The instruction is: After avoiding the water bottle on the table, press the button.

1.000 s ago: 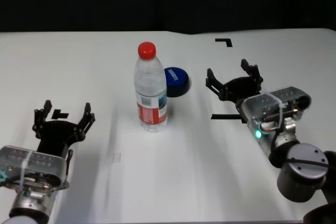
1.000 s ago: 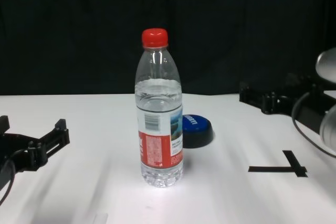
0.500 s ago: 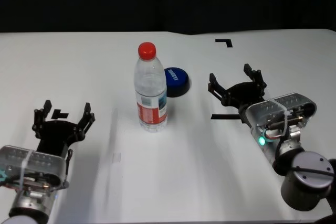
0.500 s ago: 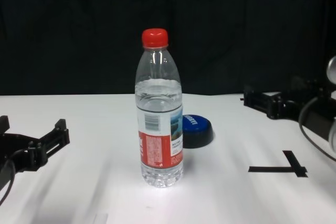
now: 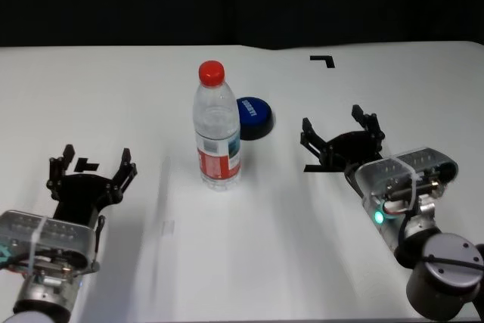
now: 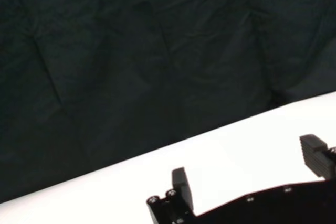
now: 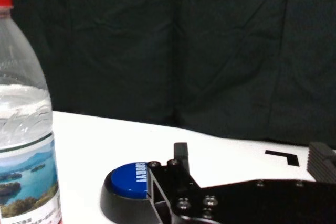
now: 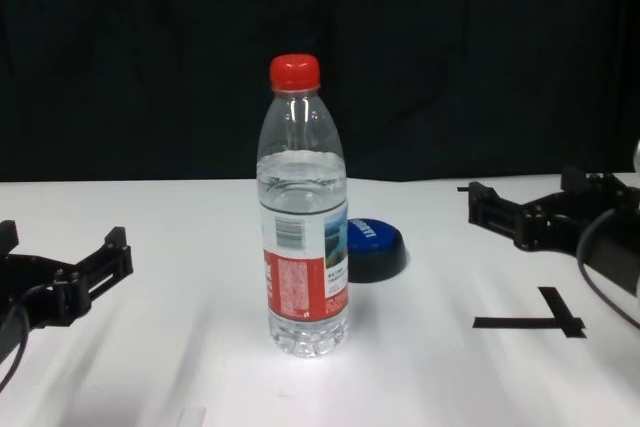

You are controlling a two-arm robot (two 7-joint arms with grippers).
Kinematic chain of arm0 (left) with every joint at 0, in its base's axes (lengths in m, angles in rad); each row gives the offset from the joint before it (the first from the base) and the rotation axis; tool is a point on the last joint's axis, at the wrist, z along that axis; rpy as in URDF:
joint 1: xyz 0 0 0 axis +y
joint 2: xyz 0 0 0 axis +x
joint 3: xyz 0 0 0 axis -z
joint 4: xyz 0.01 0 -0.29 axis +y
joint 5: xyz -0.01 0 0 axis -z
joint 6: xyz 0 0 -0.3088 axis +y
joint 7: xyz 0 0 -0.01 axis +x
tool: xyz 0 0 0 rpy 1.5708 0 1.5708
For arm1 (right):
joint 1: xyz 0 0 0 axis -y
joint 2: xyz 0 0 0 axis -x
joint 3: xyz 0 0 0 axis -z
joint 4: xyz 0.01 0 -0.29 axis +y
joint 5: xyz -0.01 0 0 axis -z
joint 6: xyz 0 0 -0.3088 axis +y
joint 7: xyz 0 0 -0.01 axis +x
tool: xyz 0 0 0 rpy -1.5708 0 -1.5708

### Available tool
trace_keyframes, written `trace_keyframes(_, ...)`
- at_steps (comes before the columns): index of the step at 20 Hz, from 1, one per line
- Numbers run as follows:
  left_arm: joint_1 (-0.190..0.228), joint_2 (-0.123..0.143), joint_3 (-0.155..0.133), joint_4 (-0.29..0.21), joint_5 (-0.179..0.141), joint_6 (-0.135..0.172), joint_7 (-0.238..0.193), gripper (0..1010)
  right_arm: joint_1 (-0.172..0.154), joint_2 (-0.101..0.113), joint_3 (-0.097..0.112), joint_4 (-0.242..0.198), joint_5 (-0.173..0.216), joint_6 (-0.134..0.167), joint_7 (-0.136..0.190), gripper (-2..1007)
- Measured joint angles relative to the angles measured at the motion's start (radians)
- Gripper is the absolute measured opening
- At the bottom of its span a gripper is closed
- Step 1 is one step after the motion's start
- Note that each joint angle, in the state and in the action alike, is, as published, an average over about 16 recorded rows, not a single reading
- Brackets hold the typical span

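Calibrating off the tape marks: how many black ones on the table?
3 visible on the table: a far-right corner mark, one partly under the right gripper, one partly behind the left gripper. Others may be hidden beneath the arms.

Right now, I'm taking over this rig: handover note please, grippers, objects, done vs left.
Left gripper: open, empty, parked over the near left of the table.
Right gripper: open, empty, low over the table to the right of the button, clear of it.
Water bottle: upright, capped, mid-table, just in front of and left of the button.
Done: button probably pressed already; bottle undisturbed.
Left: probably just finish drawing the right gripper back, away from the button.
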Motion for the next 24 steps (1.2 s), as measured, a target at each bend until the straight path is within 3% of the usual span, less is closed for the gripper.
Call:
trace_keyframes(15, 0.0, 0.0, 0.0, 0.0, 0.0, 0.0, 0.0, 1003, -0.06, 0.01, 0.009, -0.058, 0.0, 0.011, 0.004, 1003)
trace_keyframes(24, 0.0, 0.0, 0.0, 0.0, 0.0, 0.0, 0.0, 1003, -0.085, 0.022, -0.004, -0.091, 0.005, 0.021, 0.022, 1003)
